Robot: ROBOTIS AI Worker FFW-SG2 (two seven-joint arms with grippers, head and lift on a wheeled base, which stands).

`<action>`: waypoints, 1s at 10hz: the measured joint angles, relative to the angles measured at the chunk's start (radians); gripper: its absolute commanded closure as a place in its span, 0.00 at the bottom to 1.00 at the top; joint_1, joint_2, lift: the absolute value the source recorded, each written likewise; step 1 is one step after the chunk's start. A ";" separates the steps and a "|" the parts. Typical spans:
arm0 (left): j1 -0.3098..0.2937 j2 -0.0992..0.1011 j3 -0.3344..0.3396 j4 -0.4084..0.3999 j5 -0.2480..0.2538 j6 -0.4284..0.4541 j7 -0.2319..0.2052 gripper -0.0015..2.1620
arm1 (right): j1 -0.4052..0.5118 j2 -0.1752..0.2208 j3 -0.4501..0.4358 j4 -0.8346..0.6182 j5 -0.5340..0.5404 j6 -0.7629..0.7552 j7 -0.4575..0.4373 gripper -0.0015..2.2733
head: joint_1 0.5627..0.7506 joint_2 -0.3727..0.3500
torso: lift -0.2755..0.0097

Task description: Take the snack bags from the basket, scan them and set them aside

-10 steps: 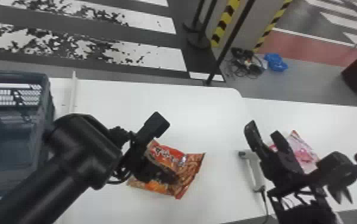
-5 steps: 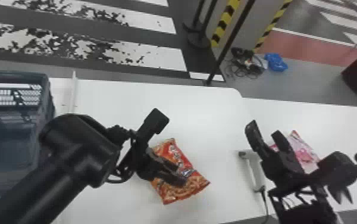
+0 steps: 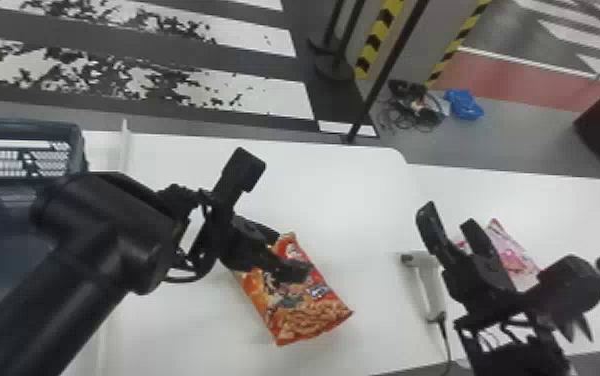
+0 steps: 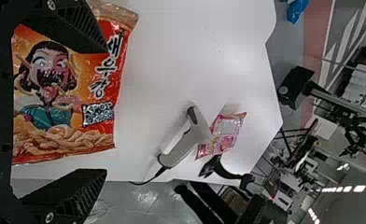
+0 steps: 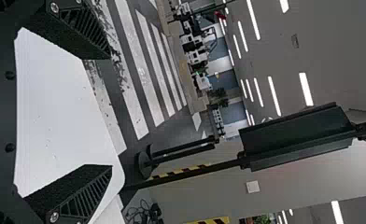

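Observation:
Over the orange-red snack bag (image 3: 309, 305), my left gripper (image 3: 288, 250) is open, its fingers overlapping the bag's upper part. The bag lies printed face up on the white table. In the left wrist view the same snack bag (image 4: 55, 93) shows beyond the widely parted fingers of my left gripper (image 4: 105, 111), partly behind one of them. A white handheld scanner (image 3: 429, 287) rests farther right, with a pink snack bag (image 3: 516, 257) past it. My right gripper (image 3: 451, 217), open and holding nothing, is above the scanner's side; its parted fingers frame the right gripper (image 5: 110, 112) gap. The dark basket (image 3: 29, 126) stands at far left.
A thin white raised strip (image 3: 124, 150) runs along the table (image 3: 354, 200) beside the basket. The scanner's cable (image 3: 445, 335) trails off the near edge. Beyond the table stand black posts (image 3: 389, 65) on the floor.
The orange-red bag has turned beneath my left gripper, and its printed front now shows more fully. My left gripper has shifted slightly. The right arm has stayed still.

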 measured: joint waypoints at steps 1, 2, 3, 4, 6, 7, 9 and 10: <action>0.023 0.000 0.049 -0.060 -0.004 0.013 0.012 0.03 | -0.003 -0.002 0.000 0.010 0.000 -0.010 0.007 0.04 | 0.70 0.03 | 0.70; 0.039 0.000 0.085 -0.119 -0.008 0.034 0.033 0.03 | -0.007 -0.003 0.000 0.019 0.001 -0.014 0.011 0.04 | 0.70 0.03 | 0.70; 0.055 0.000 0.123 -0.179 -0.017 0.063 0.064 0.03 | -0.010 -0.003 0.002 0.028 0.001 -0.015 0.015 0.04 | 0.70 0.03 | 0.70; 0.077 0.000 0.163 -0.243 -0.030 0.095 0.096 0.03 | -0.013 -0.004 0.003 0.036 0.001 -0.016 0.019 0.04 | 0.70 0.03 | 0.70; 0.135 0.000 0.263 -0.355 -0.030 0.120 0.130 0.03 | -0.021 -0.008 0.007 0.054 0.004 -0.018 0.027 0.04 | 0.70 0.03 | 0.70; 0.168 0.004 0.311 -0.419 -0.027 0.135 0.159 0.03 | -0.025 -0.010 0.010 0.061 0.010 -0.018 0.041 0.04 | 0.70 0.03 | 0.70; 0.246 0.061 0.393 -0.533 -0.026 0.150 0.197 0.03 | -0.028 -0.011 0.019 0.074 0.022 -0.013 0.073 0.04 | 0.70 0.03 | 0.70; 0.293 0.096 0.439 -0.584 -0.027 0.148 0.234 0.03 | -0.030 -0.013 0.027 0.078 0.027 -0.012 0.075 0.04 | 0.70 0.03 | 0.70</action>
